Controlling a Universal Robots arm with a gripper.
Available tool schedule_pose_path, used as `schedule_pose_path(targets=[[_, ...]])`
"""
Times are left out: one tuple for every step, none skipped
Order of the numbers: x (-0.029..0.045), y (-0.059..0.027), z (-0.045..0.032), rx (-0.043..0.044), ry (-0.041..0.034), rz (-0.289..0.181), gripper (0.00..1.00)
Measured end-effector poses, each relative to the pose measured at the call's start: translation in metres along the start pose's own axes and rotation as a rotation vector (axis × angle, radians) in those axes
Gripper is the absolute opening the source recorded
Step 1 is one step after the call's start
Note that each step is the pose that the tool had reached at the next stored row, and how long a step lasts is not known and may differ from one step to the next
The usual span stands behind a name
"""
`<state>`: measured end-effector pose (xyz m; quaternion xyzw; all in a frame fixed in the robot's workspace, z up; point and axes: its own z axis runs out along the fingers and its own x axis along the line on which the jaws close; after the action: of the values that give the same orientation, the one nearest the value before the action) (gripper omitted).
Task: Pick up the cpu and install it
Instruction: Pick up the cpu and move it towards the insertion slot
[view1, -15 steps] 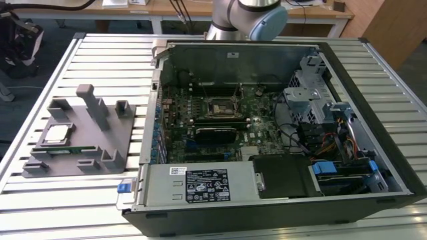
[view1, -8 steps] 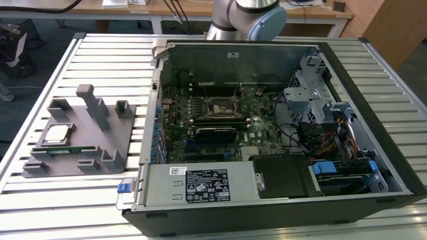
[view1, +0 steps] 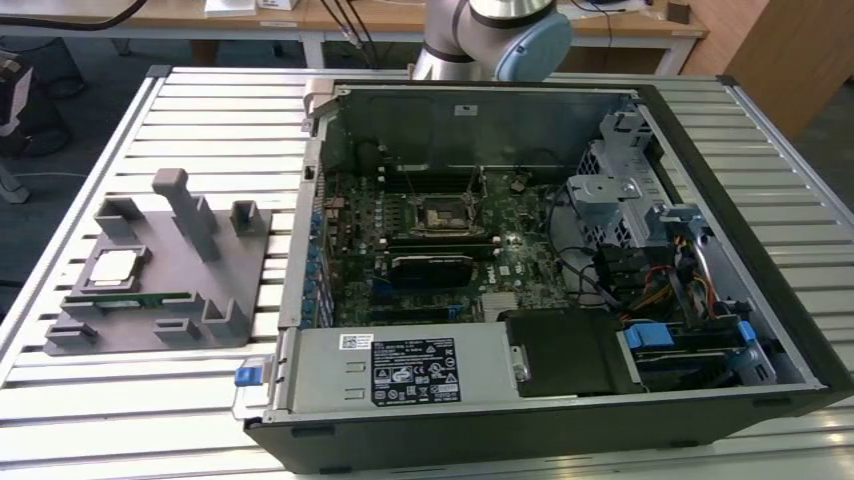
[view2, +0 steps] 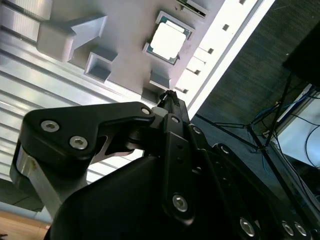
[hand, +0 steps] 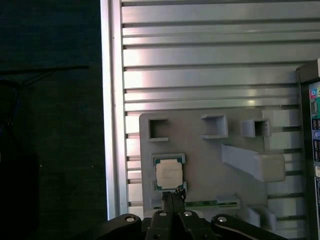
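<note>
The cpu (view1: 114, 267) is a small square chip with a dull silver top, lying flat in a recess of the grey holder plate (view1: 187, 300) on the exterior view's left. Both wrist views look down on the cpu (hand: 169, 174) (view2: 167, 40) from well above. My gripper (hand: 173, 196) (view2: 170, 95) hangs over the holder's edge just beside the chip, apart from it, fingers pressed together with nothing between them. The black socket frame (view1: 438, 215) sits on the motherboard inside the open computer case (view1: 694, 150).
A long green memory stick (view1: 127, 300) (hand: 210, 204) lies in the holder next to the cpu. Grey posts (view1: 187, 210) rise from the holder. The slatted metal table (view1: 160, 400) ends close to the holder (hand: 112, 125). The arm's base (view1: 494, 30) stands behind the case.
</note>
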<state>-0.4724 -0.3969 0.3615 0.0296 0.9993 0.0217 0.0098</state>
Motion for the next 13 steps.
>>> schedule_pose_path(targets=[[0.0001, 0.0, 0.0, 0.0, 0.0, 0.0, 0.11], [0.0003, 0.0, 0.0, 0.0, 0.0, 0.0, 0.11], [0.0003, 0.0, 0.0, 0.0, 0.0, 0.0, 0.11], [0.0003, 0.0, 0.0, -0.0001, 0.0, 0.0, 0.11], [0.0003, 0.0, 0.0001, 0.0002, 0.0001, 0.0, 0.11], [0.0004, 0.0, 0.0004, 0.0002, 0.0, 0.0, 0.11], [0.0004, -0.0001, 0.0009, 0.0002, -0.0002, 0.0, 0.11], [0.0004, -0.0003, 0.0016, 0.0001, -0.0003, 0.0, 0.11], [0.0004, -0.0007, 0.0025, 0.0003, -0.0001, 0.0, 0.11], [0.0004, -0.0014, 0.0039, 0.0004, 0.0, 0.0, 0.11], [0.0003, -0.0024, 0.0059, 0.0003, 0.0001, -0.002, 0.11], [0.0003, -0.0036, 0.0076, 0.0003, 0.0003, -0.005, 0.11], [0.0003, -0.0048, 0.0094, 0.0003, 0.0007, -0.008, 0.11]])
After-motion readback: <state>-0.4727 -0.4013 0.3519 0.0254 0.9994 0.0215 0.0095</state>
